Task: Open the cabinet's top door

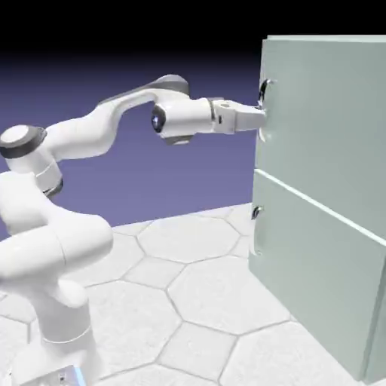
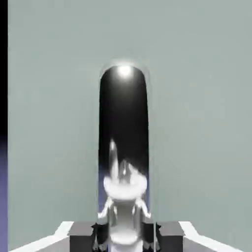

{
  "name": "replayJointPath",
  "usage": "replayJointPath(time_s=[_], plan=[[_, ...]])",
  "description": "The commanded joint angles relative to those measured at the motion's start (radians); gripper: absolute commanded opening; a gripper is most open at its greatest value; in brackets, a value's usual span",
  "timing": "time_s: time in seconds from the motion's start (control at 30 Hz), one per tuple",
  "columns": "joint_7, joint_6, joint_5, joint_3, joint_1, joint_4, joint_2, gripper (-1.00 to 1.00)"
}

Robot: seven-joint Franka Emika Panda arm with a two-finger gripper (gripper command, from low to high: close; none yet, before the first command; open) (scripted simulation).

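Looking at it, we've got the gripper (image 1: 260, 117) clamped shut on the silver bar handle (image 2: 123, 147) at the near edge of the top door (image 1: 332, 121) of the cabinet (image 1: 324, 249), so next we'd pull it outward.

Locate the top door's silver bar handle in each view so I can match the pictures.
Exterior view: the handle is at the upper right, on the top door, at its left edge, where the gripper meets it.
Hand view: the handle fills the centre, running vertically.
Shared landmark: the gripper shut on it.
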Motion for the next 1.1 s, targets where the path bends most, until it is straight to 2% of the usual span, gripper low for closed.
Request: replayJointPath(time_s=[0.0,0.33,0.5,0.77,1.07], plan=[[-0.017,-0.029,0.002,-0.020,0.029,-0.036,-0.004,-1.00],[-0.155,-0.357,-0.115,-0.303,0.314,-0.394,-0.055,-1.00],[-0.195,-0.512,-0.251,-0.485,0.393,-0.517,-0.086,-1.00],[-0.247,-0.726,-0.499,-0.775,0.420,-0.614,-0.100,-1.00],[-0.327,-0.952,-0.798,-1.101,0.391,-0.618,-0.017,-1.00]])
